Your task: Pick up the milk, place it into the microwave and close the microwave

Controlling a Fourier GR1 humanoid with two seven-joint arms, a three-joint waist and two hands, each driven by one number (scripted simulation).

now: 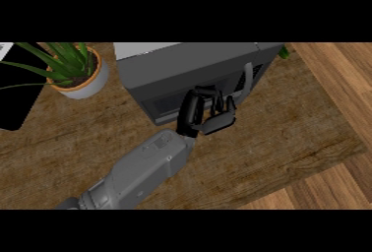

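The dark grey microwave [193, 64] stands at the back of the wooden counter, its door [167, 104] shut flush with the body and its upright handle [248, 78] on the right side of the front. My left hand [190, 114] is right against the door's lower front, fingers [219, 118] relaxed and resting on the door, holding nothing. Its grey forearm [141, 170] comes in from the lower left. The milk shows nowhere in the head view. My right hand is out of the picture.
A potted green plant [73, 71] stands left of the microwave. A black panel [15, 98] lies at the far left edge. The counter [291, 142] ends at the right and lower right, with wooden floor [341, 88] beyond it.
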